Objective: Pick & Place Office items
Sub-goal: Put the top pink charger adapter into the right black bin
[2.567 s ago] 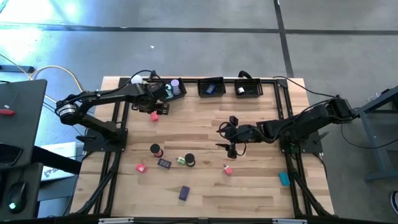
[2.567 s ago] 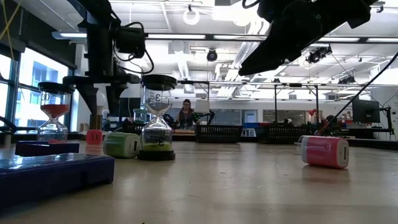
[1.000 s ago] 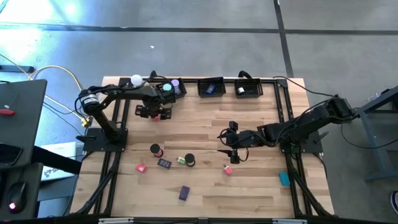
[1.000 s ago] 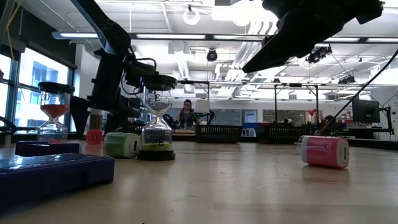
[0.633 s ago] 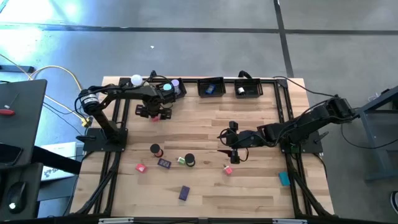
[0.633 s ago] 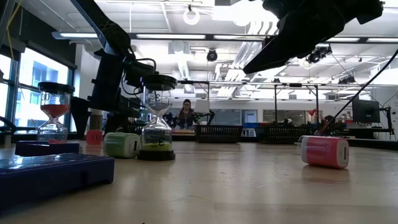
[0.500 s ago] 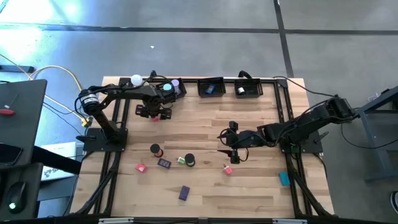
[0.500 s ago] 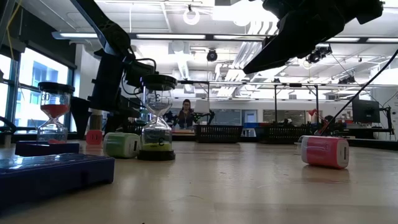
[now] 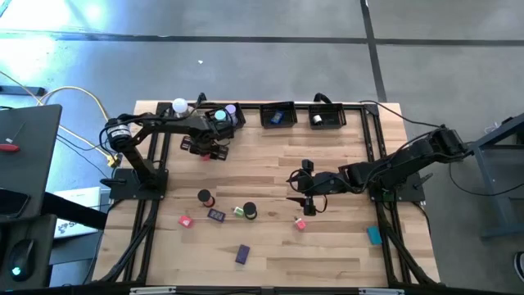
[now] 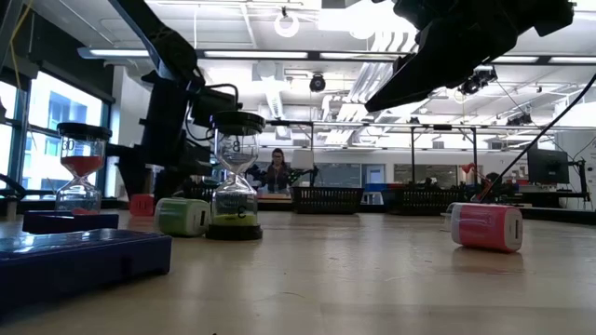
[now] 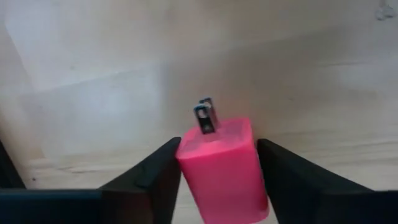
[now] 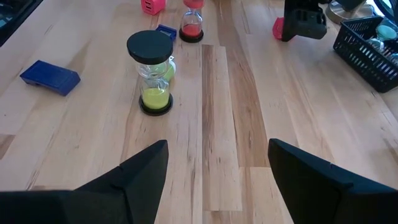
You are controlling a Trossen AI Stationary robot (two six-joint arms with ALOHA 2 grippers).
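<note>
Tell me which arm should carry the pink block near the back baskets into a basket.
The left. Its gripper is closing on the pink block, close to the back baskets. The right gripper hangs open mid-table, farther off.

We see a pale wooden table (image 9: 270,254) with light and tan planks under 2 dark arms. Between black fingers (image 11: 149,180) sits a bright pink block (image 11: 225,168) with a blue-tipped metal prong. A black-capped hourglass (image 12: 153,73) holds yellow-green sand; another hourglass (image 12: 193,18) holds red sand. A blue flat block (image 12: 50,76) lies near them. A pink charger block has a white end. The trays (image 9: 277,115) are black, and a teal block (image 9: 374,235) lies at the table's edge.
</note>
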